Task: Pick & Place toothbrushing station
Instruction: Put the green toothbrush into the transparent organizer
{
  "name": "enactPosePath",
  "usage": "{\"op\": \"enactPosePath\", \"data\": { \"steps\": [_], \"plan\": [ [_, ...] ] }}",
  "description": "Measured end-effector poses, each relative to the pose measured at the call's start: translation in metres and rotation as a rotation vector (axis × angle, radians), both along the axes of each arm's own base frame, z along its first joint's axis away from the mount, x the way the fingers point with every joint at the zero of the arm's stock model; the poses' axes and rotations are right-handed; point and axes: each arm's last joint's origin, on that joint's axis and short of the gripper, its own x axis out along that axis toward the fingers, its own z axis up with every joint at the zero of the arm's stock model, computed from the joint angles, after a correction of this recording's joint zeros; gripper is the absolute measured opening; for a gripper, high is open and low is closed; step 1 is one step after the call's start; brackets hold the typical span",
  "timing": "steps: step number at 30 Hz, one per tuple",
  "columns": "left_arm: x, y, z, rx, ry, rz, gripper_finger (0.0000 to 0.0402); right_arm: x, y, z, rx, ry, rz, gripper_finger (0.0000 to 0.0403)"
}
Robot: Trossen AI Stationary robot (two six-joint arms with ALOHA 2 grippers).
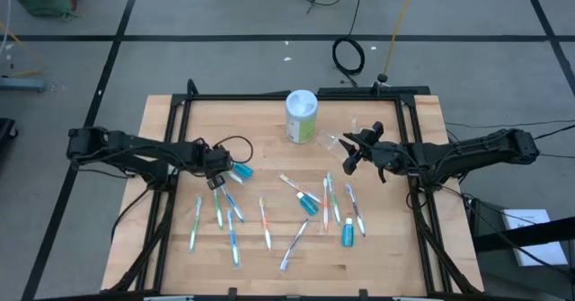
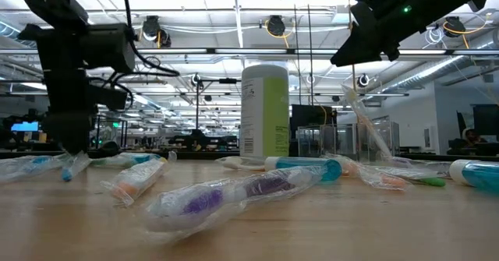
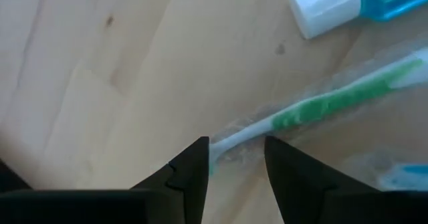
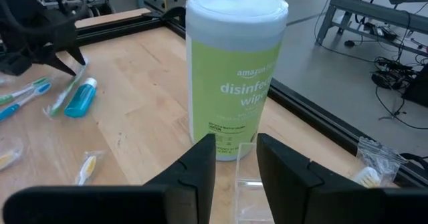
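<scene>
Several wrapped toothbrushes with green, blue, orange and pink handles (image 1: 269,220) and small teal tubes (image 1: 310,204) lie flat on the wooden table. My left gripper (image 1: 216,177) is low over the table's left half. It is closing on the end of a green-handled toothbrush (image 3: 321,103), beside a teal tube (image 1: 241,169). My right gripper (image 1: 349,154) is raised over the right half and part open, with the small clear cup (image 1: 333,142) beyond it. My left gripper is closing on the white end (image 3: 231,142) of the wrapped green toothbrush with its two fingers, which come from above and point down. The handle runs away from the fingers, close over the wood. My right gripper holds nothing between its two fingers. The cup (image 2: 368,128) stands on the table, clear of the raised fingers.
A tall white and green canister of disinfecting wipes (image 1: 302,115) stands upright at the table's far middle, just beyond the right gripper. A black frame (image 1: 269,95) runs round the table. Bare wood lies along the near edge (image 1: 359,274).
</scene>
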Motion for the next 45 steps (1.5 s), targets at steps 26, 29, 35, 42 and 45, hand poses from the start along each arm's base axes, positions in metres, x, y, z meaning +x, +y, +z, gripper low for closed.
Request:
{"op": "enactPosePath", "data": {
  "steps": [26,29,35,42,45],
  "plan": [
    [0.06,-0.025,0.068,0.364,-0.147,-0.538,0.0003,0.001,0.0,0.002,0.002,-0.03,-0.001,0.0105],
    [0.077,-0.033,0.081,0.546,-0.221,-0.77,0.0003,0.004,0.0,0.006,0.031,-0.103,-0.012,0.0105],
    [0.108,-0.042,0.103,0.898,-0.318,-1.045,0.0003,0.019,0.003,0.005,0.161,-0.2,0.147,0.0105],
    [0.134,-0.047,0.096,1.14,-0.291,-1.259,0.0004,0.05,0.006,-0.003,0.214,-0.288,0.445,0.0105],
    [0.144,-0.05,0.089,1.231,-0.251,-1.328,0.0003,0.059,0.002,-0.011,0.237,-0.311,0.424,0.0105]
  ]
}}
